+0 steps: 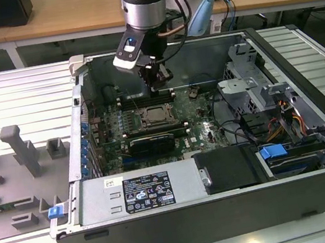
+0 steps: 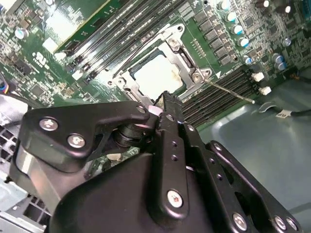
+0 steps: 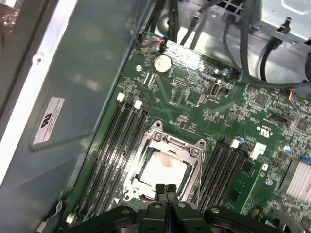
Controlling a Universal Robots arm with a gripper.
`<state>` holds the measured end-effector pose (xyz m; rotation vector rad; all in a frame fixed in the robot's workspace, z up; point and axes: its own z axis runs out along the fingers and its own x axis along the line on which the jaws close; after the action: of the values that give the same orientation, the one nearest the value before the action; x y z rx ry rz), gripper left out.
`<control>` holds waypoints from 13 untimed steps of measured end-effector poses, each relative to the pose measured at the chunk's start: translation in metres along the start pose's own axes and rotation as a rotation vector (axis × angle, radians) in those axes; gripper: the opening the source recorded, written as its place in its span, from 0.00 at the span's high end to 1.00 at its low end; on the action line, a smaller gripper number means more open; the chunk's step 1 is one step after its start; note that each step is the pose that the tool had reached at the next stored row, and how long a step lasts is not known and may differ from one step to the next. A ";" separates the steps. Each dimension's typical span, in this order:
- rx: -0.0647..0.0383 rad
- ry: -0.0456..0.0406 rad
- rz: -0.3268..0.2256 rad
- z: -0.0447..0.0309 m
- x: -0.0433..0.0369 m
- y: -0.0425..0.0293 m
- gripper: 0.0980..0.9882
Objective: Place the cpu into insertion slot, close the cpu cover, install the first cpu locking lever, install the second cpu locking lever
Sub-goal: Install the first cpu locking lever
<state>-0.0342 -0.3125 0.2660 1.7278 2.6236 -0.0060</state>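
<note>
The cpu [image 3: 163,167] lies flat in its socket on the green motherboard, its pale metal face up; it also shows in the second wrist view [image 2: 154,75]. The cpu cover [image 3: 188,149], a silvery frame, lies down around the cpu [image 2: 181,52]. A thin wire locking lever [image 2: 228,90] sticks out sideways from the socket over the memory slots. My gripper [image 1: 157,83] hangs a little above the socket [image 1: 158,116], shut with nothing held; its black fingertips [image 3: 165,190] press together over the socket's edge in both wrist views.
The open computer case [image 1: 205,204] has high walls around the board. Memory slots [image 3: 114,145] flank the socket on both sides. A long black card [image 1: 150,142] lies in front of the socket. Drive cage and cables [image 1: 258,92] fill the exterior view's right. A grey fixture [image 1: 19,150] stands outside.
</note>
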 end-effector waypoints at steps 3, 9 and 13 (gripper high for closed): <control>0.000 -0.0002 -0.057 0.0000 0.0000 0.0000 0.99; 0.000 -0.0004 -0.112 0.0000 0.0000 0.0000 0.99; 0.000 -0.0006 -0.193 0.0001 0.0000 0.0000 0.99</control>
<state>-0.0341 -0.3125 0.2659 1.4664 2.7777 -0.0059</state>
